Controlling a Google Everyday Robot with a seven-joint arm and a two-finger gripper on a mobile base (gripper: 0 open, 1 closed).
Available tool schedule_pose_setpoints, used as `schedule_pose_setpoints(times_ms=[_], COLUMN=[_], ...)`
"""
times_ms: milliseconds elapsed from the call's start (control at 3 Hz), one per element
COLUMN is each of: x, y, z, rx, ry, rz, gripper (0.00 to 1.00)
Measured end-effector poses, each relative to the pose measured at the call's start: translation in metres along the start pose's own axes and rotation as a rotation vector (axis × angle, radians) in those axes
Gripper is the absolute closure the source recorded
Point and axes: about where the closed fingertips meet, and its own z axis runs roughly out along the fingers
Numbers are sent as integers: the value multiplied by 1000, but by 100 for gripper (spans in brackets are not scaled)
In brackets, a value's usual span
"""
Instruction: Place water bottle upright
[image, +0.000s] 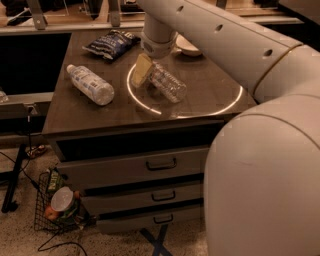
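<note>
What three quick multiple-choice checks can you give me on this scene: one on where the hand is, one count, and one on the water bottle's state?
1. Where is the hand?
A. Low over the cabinet top, right beside the clear water bottle
B. Hanging off the cabinet's front edge
C. Down at floor level

2. How many bottles are on the cabinet top?
A. One
B. Two
C. Four

3. How does the clear water bottle sit?
A. Upright on its base
B. Lying on its side
C. Standing on its cap

Answers:
1 A: the hand is down next to the water bottle at the edge of the white ring.
2 B: only the clear water bottle and the white-blue labelled bottle are there.
3 B: its ribbed body lies flat along the top.
</note>
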Motion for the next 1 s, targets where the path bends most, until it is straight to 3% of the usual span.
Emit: schedule_pose_setpoints(times_ms=[667,1000], x=[18,10], y=[0,2], z=[21,3], rx=[-49,-141], ry=[57,-36], rz=[95,113], gripper=[48,80])
